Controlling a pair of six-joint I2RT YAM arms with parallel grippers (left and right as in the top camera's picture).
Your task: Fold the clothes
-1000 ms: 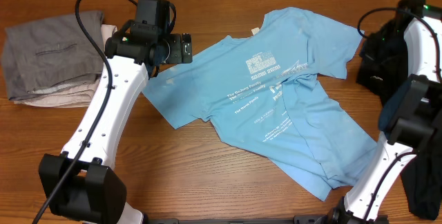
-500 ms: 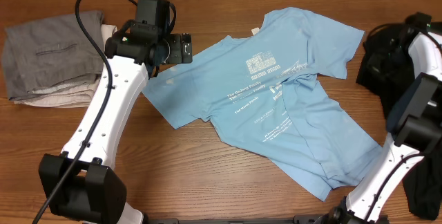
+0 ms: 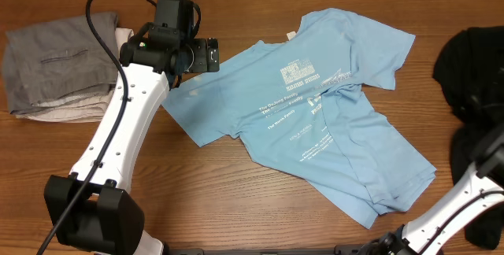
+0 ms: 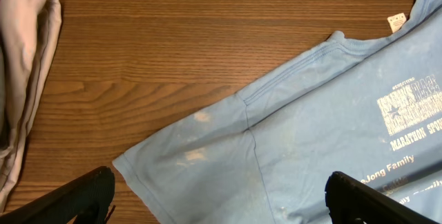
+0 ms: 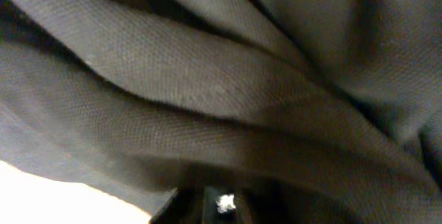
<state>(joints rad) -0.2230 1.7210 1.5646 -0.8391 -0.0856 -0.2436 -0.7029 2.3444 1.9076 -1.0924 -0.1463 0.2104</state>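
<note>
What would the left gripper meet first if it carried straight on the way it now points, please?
Most likely the light blue T-shirt, at its sleeve, which lies directly ahead of the open left gripper; its height above the cloth is unclear.

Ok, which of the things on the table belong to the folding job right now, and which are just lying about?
In the job:
light blue T-shirt, spread out print side up in the middle.

Lying about:
folded grey garment at the far left;
pale cloth under it;
black garment heaped at the right edge.
</note>
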